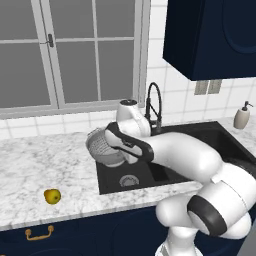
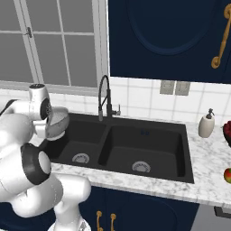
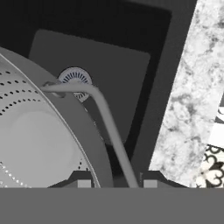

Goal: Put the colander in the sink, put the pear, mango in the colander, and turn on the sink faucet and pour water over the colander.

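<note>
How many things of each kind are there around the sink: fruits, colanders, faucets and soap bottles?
Fruits: 2, a yellow fruit on the left counter and a red-green fruit at the right edge.
Colanders: 1, the colander.
Faucets: 1, the faucet.
Soap bottles: 1, the soap bottle.
Total: 5.

In the left base view, the arm covers the right half of the colander [image 1: 102,146] and part of the sink [image 1: 220,137]. In the hand view, the frame edge cuts off most of the colander bowl. The red fruit [image 2: 228,175] on the worktop [image 2: 212,153] is cropped.
</note>
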Robot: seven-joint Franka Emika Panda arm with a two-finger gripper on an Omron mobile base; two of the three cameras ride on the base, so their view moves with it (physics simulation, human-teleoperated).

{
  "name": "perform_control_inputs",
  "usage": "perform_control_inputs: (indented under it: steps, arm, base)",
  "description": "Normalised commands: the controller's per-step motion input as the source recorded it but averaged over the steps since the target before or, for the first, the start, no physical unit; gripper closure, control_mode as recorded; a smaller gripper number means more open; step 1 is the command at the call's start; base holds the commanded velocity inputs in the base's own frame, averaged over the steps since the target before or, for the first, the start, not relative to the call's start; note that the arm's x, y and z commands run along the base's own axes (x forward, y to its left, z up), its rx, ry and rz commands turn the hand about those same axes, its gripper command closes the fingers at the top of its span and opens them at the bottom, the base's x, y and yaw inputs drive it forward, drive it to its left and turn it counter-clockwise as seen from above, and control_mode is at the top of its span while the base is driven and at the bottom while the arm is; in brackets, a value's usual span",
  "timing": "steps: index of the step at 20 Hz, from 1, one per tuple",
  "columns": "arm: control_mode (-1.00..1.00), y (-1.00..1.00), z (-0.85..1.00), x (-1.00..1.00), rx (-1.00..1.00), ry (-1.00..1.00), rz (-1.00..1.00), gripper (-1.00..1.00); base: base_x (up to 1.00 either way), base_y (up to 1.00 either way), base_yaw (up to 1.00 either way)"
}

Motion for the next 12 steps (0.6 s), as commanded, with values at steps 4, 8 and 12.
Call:
perform_control_inputs:
  steps: [4, 8, 12]
  arm:
    - [-1.0, -0.34, -0.12, 0.07, -0.01, 0.12, -0.27, 1.0]
    - [-1.0, 0.04, -0.36, 0.62, -0.07, 0.0, -0.18, 1.0]
    - [-1.0, 0.0, -0.37, 0.66, -0.06, 0.0, -0.1, 1.0]
  base:
    - [0.0, 0.0, 0.0]
    - [0.0, 0.0, 0.0]
    - [0.0, 0.0, 0.0]
